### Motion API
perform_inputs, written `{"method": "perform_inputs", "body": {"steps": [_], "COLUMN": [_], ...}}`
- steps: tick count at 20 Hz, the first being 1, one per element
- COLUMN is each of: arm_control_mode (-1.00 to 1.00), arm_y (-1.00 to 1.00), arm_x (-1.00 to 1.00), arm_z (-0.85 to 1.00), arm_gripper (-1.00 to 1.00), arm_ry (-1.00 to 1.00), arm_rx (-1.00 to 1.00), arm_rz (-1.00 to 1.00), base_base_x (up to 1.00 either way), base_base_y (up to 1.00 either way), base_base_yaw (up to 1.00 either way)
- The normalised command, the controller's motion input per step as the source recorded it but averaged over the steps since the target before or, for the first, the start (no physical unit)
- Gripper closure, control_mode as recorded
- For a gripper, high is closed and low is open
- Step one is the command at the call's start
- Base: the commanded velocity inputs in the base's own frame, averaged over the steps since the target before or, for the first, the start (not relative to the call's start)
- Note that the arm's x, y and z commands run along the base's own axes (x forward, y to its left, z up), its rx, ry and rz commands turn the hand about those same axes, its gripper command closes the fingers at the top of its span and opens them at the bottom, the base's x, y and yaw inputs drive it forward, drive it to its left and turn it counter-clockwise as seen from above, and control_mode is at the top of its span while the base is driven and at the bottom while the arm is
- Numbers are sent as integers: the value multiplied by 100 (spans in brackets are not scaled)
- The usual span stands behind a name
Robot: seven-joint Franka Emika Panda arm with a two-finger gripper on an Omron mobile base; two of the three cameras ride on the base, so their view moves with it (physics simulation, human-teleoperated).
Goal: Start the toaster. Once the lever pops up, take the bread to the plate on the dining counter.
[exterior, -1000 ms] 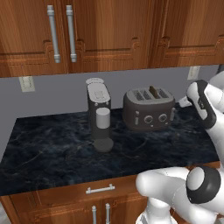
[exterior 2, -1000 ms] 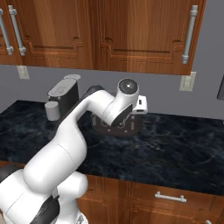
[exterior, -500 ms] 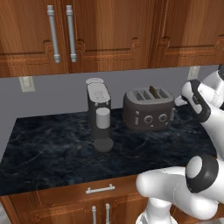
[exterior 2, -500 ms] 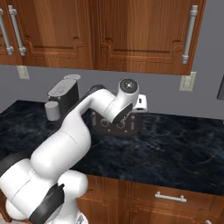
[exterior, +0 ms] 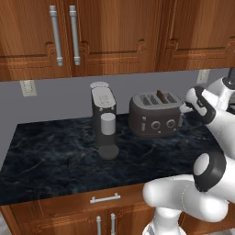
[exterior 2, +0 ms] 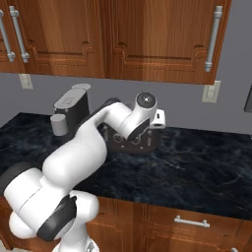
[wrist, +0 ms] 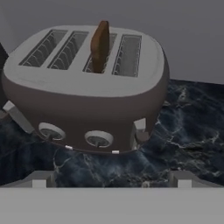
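The dark grey toaster stands on the black kitchen counter against the wall. A brown bread slice stands upright in one of its top slots. In the hand view the toaster is close and below, with the bread sticking up and a side lever near its right front corner. My gripper is open, its fingertips wide apart and nothing between them. It hovers just right of the toaster, gripper level with its top. My arm hides most of the toaster in the right base view. The plate and dining counter are out of view.
A tall grey coffee machine stands left of the toaster. The black marbled counter has silver-handled drawers below and wooden wall cabinets above. Wall outlets sit on the grey backsplash.
The hand has drifted a little left, closer to the toaster's right end. The gripper stays open. Toaster and bread have not moved.
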Motion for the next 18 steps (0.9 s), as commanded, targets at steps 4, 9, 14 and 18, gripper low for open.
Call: {"method": "perform_inputs", "body": {"steps": [4,9,14,18], "arm_control_mode": [-100,-100,-100,-100], "arm_y": [0,0,0,0], "arm_x": [14,13,15,11], "arm_z": [-27,-29,-25,-19], "arm_gripper": [-100,-100,-100,-100], "arm_ry": [0,0,0,0], "arm_rx": [0,0,0,0], "arm_rz": [0,0,0,0], "base_base_x": [0,0,0,0], "base_base_y": [0,0,0,0], "base_base_yaw": [0,0,0,0]}}
